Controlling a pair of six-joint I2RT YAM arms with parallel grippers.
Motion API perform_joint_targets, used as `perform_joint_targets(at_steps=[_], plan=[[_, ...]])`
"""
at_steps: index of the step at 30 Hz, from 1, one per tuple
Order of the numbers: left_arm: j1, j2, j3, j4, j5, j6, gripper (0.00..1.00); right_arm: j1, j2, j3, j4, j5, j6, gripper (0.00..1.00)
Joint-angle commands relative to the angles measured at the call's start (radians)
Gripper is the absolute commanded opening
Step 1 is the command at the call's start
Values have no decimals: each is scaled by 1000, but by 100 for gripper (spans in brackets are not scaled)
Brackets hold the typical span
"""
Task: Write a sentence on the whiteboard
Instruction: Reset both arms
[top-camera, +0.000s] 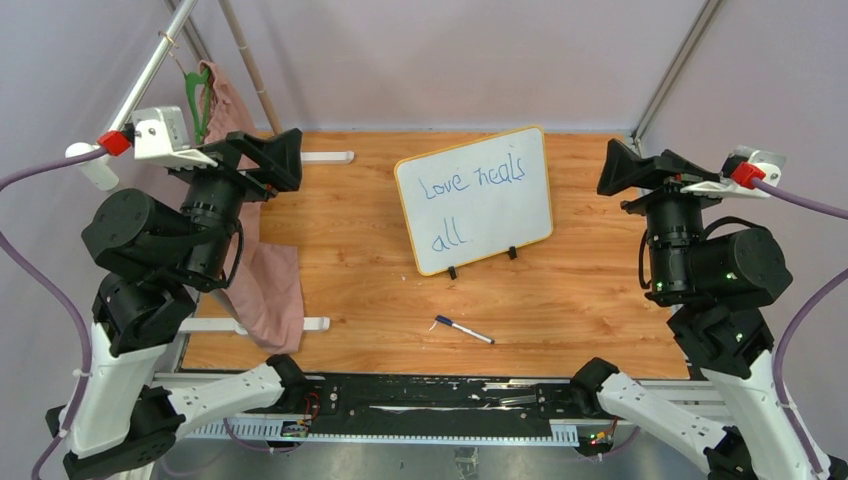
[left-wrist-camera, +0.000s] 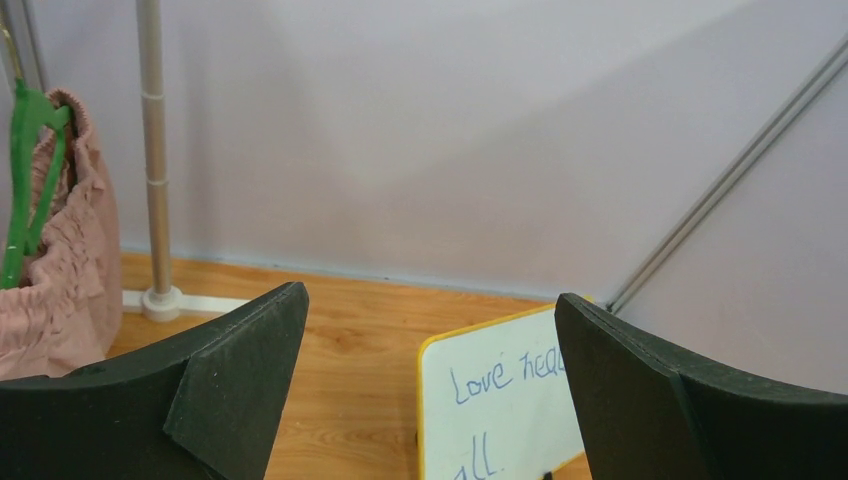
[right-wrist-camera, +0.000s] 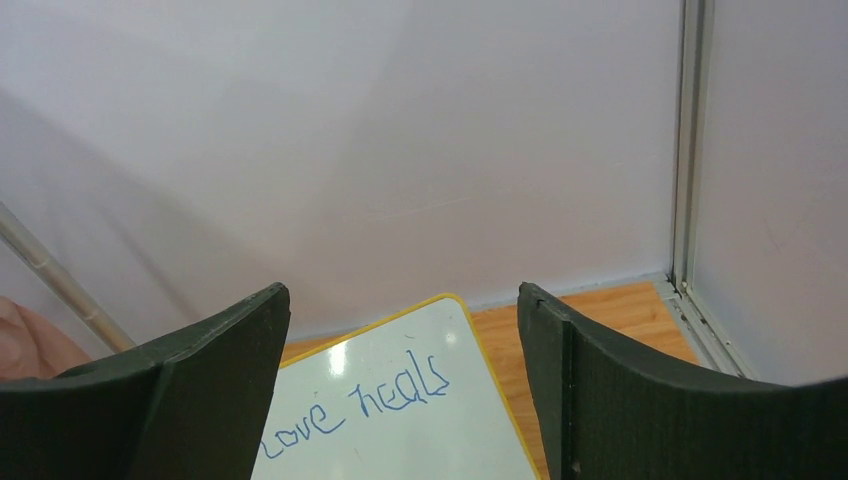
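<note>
The whiteboard (top-camera: 500, 225) stands tilted on two black feet at the back centre of the wooden table. Its yellow rim frames the sentence (top-camera: 472, 185), blue handwriting reading "Love heals" above "all". A blue-capped marker (top-camera: 464, 329) lies on the table in front of the board, held by neither gripper. My left gripper (top-camera: 285, 155) hangs open at the left, well away from the board; its view shows the whiteboard (left-wrist-camera: 500, 420) between its fingers (left-wrist-camera: 240, 380). My right gripper (top-camera: 620, 165) is open at the right, with the whiteboard (right-wrist-camera: 400, 450) and sentence (right-wrist-camera: 400, 392) below it.
A pink cloth (top-camera: 270, 290) hangs over a white rack at the left, with a green hanger (top-camera: 200, 100) above it. Slanted poles (top-camera: 245, 60) rise at the back left and back right. A black rail (top-camera: 430, 395) runs along the near edge between the arm bases.
</note>
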Motion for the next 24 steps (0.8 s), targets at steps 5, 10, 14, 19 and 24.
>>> perform_joint_targets(at_steps=[5,10,14,19,24], plan=[[-6,27,-1,43,50,4,100,12,9,-27,88,-35,3,86],[-6,24,3,71,60,2,100,11,16,-21,93,-74,-3,86],[-6,37,42,103,89,13,100,11,43,39,97,-124,-11,86],[-6,92,185,128,119,22,100,10,74,159,129,-229,28,85],[-6,109,219,174,136,32,100,10,88,205,184,-306,56,84]])
